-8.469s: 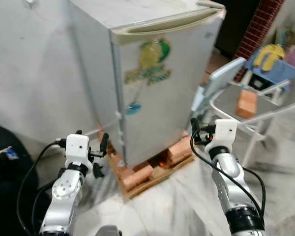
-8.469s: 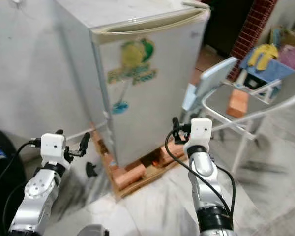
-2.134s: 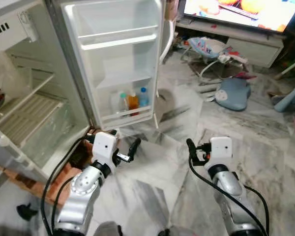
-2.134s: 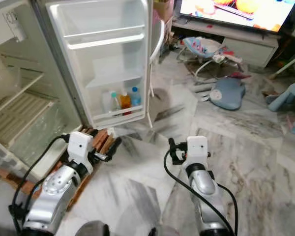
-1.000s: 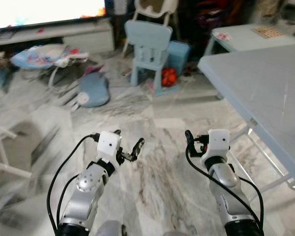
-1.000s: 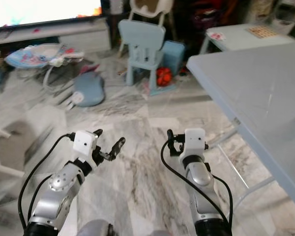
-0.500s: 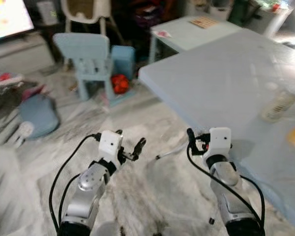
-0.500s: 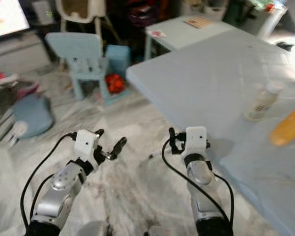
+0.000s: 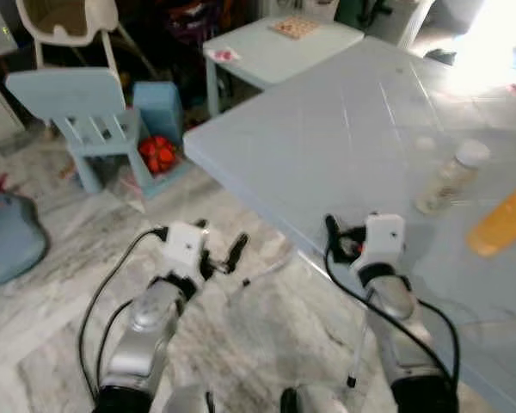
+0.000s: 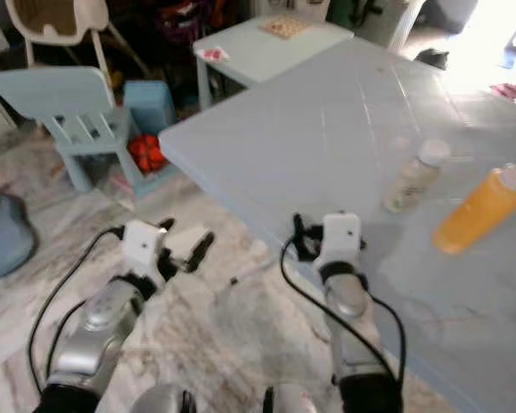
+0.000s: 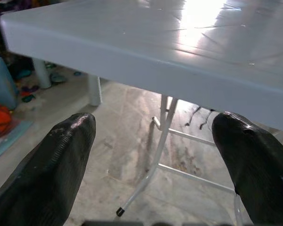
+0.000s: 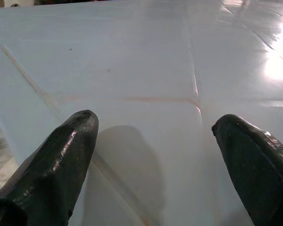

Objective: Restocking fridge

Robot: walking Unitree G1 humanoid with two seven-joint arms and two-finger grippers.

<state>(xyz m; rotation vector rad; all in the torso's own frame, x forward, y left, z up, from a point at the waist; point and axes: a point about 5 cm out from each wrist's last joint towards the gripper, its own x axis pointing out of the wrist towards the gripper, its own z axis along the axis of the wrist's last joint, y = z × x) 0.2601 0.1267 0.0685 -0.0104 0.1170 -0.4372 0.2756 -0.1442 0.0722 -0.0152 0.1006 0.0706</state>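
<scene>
A large pale blue-grey table (image 9: 344,129) stands ahead and to my right. On it are a small white bottle (image 9: 451,179) with a white cap and, nearer the right edge, an orange bottle (image 10: 477,211). My left gripper (image 9: 219,245) is open and empty over the marble floor, short of the table's near corner; the left wrist view looks under the table edge (image 11: 146,66) at a white folding leg (image 11: 155,155). My right gripper (image 9: 342,237) hovers open and empty just over the table's near edge, with bare tabletop (image 12: 146,94) between its fingers.
A light blue child's chair (image 9: 77,112), a blue box (image 9: 159,99) and a red toy (image 9: 159,153) sit on the floor at the back left. A small low table (image 9: 275,52) stands behind them. A blue cushion (image 9: 9,245) lies at the far left.
The camera has swung right from the open fridge across the living room to the table; the bottles have come into view. Both grippers stay open and empty.
</scene>
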